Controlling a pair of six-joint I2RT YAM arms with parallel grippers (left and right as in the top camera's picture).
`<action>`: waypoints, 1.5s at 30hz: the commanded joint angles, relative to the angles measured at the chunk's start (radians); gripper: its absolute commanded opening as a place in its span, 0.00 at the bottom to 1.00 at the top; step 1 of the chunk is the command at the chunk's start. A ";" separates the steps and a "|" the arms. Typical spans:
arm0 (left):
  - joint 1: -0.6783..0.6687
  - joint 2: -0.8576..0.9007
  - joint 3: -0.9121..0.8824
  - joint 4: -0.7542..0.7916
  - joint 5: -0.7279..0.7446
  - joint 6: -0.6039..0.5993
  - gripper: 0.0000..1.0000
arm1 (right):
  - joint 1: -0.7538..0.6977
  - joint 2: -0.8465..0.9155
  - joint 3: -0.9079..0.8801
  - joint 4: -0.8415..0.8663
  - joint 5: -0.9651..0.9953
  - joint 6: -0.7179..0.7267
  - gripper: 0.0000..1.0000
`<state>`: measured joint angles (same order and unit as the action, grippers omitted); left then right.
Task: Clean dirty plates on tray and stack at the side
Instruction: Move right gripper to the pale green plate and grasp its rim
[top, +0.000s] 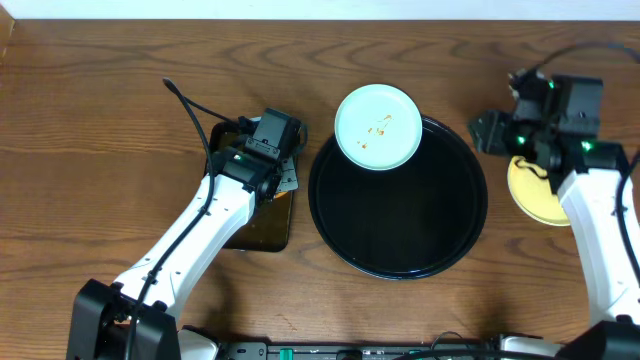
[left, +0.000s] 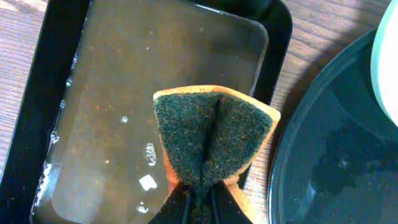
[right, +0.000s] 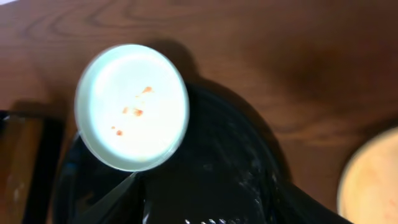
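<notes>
One pale mint-blue plate (top: 378, 126) with small orange smears sits on the far rim of the round black tray (top: 400, 235). It also shows in the right wrist view (right: 132, 106). A pale yellow plate (top: 535, 195) lies on the table right of the tray, partly under my right arm. A second mint plate is not in view. My left gripper (top: 283, 180) is shut on a folded orange sponge (left: 211, 134) with a dark green scouring face. My right gripper (top: 488, 133) is open and empty.
A smaller rectangular dark tray (left: 37, 124) holding brownish water lies left of the round tray, under the sponge. The yellow plate's edge shows in the right wrist view (right: 373, 180). Cables run behind both arms.
</notes>
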<state>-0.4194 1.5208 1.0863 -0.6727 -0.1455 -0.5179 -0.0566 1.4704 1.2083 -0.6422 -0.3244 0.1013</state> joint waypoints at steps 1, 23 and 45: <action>0.004 0.003 -0.003 0.000 -0.020 0.016 0.09 | 0.068 0.069 0.042 -0.004 -0.001 -0.032 0.59; 0.004 0.003 -0.003 -0.001 -0.020 0.016 0.09 | 0.166 0.537 0.042 0.189 -0.073 0.143 0.35; 0.019 0.024 -0.004 0.001 -0.032 0.029 0.09 | 0.175 0.543 0.040 -0.143 0.003 0.073 0.01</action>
<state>-0.4187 1.5208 1.0863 -0.6739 -0.1543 -0.5163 0.1089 2.0026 1.2572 -0.7547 -0.4068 0.2081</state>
